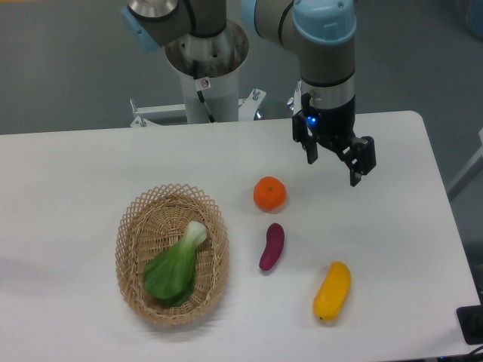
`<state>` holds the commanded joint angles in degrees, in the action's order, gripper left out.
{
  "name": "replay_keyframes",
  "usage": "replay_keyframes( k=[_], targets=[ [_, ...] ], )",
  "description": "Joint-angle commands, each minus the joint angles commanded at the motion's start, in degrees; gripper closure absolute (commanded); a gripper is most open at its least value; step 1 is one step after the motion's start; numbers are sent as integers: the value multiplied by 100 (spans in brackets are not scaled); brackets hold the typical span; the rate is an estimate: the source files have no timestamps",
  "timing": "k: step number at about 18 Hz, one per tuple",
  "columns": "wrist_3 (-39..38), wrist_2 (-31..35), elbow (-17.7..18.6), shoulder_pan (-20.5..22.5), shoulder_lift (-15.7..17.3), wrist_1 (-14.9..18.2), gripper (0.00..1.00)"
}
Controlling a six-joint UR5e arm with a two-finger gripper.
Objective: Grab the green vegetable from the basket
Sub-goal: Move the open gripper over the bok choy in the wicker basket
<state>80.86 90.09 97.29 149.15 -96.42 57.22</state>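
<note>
From my remote seat I judge the task barely begun: the green vegetable [175, 265] lies untouched in the basket [130, 240] at front left, while my gripper [333, 161] hangs wide apart and empty, well away beyond the orange [269, 194].

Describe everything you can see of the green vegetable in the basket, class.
The vegetable looks like a toy bok choy: broad dark green leaves, glossy like plastic, narrowing to a short pale white-green stalk. It lies flat inside the basket, slanted, with the stalk pointing up and right toward the rim and the leaves toward the near-left end. It rests on the woven bottom; nothing else is in the basket with it. It looks whole and undamaged. The pincer hangs far off to the right, not touching it.
</note>
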Motion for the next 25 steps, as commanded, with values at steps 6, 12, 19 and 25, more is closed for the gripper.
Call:
replay_keyframes(
  k=[6, 12, 19, 25],
  targets=[
    [-35, 9, 131, -53, 52, 0, 0],
    [-1174, -62, 527, -254, 185, -26, 0],
    [-3038, -158, 571, -1176, -87, -44, 0],
    [-3549, -456, 799, -1687, -517, -44, 0]
  ],
)
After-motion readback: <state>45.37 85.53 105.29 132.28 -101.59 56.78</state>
